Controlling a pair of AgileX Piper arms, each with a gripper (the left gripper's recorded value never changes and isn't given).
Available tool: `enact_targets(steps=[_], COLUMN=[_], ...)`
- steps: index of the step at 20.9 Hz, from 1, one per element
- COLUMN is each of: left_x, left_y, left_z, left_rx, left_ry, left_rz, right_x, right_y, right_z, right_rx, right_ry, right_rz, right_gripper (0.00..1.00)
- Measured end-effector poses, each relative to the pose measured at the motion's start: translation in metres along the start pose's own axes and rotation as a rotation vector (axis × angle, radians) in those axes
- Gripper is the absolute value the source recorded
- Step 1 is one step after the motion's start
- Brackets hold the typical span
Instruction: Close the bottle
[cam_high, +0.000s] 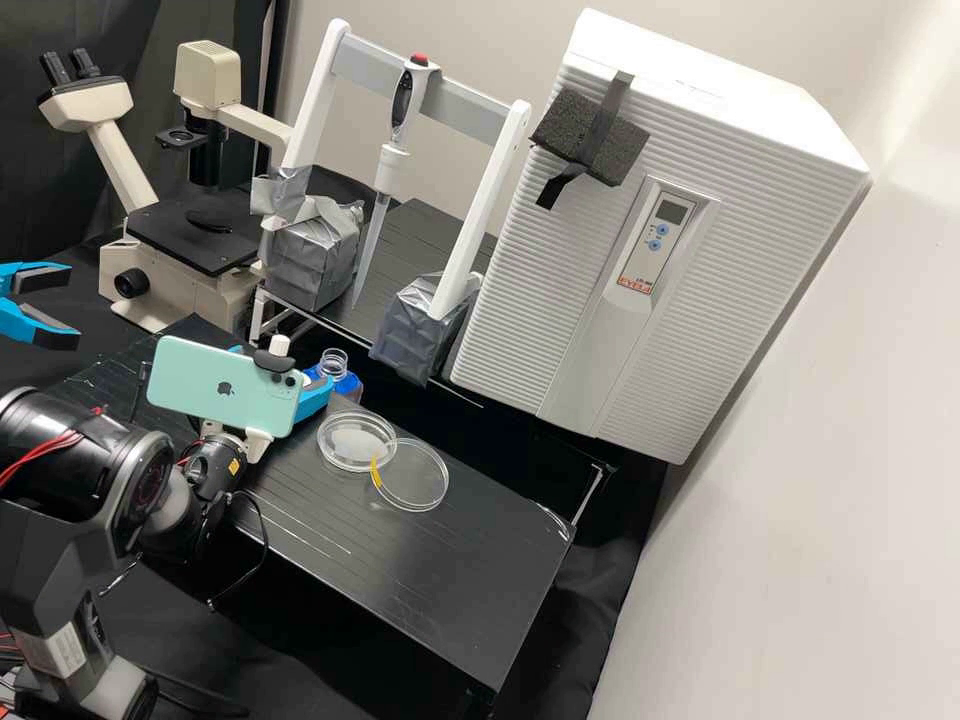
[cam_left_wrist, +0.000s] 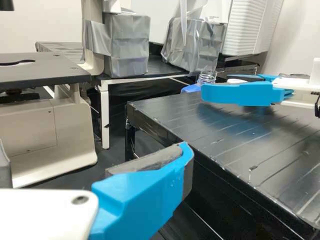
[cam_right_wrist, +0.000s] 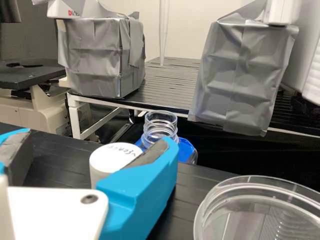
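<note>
Closing the bottle (cam_right_wrist: 160, 122) asks first for a firm hold on the white cap (cam_right_wrist: 116, 152). The bottle stands open at the far edge of the black worktop (cam_high: 430, 570), just beyond the right gripper (cam_right_wrist: 92, 146), and its threaded mouth is bare. The right jaws are shut with the cap between them. The jaws should stay shut square on the cap's side, bring it level over the mouth, lower it straight and then turn it, without pushing the bottle over. The left gripper (cam_high: 68, 305) hangs well apart, beside the microscope (cam_high: 160, 250), with its jaws spread and holding nothing; it could steady the bottle. Two clear dishes (cam_high: 355, 440) lie near the bottle, and one could be knocked. The taped grey blocks (cam_right_wrist: 100, 55) of the pipette stand (cam_high: 420, 90) rise close behind, which limits the room there
</note>
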Motion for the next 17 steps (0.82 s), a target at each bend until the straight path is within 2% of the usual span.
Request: enact_targets(steps=[11,17], left_x=[0.0003,-0.0003], left_y=[-0.0015,0.0001], left_z=[0.0014,0.0026], left_rx=[-0.003,0.005], left_ry=[-0.005,-0.006], left_rz=[-0.004,0.001], right_x=[0.0000,0.0000], right_y=[0.0008,0.0008], right_z=[-0.0008,-0.0008], right_rx=[0.000,0.000], right_ry=[0.009,0.009], right_rz=[0.008,0.008], right_gripper=[0.00,0.00])
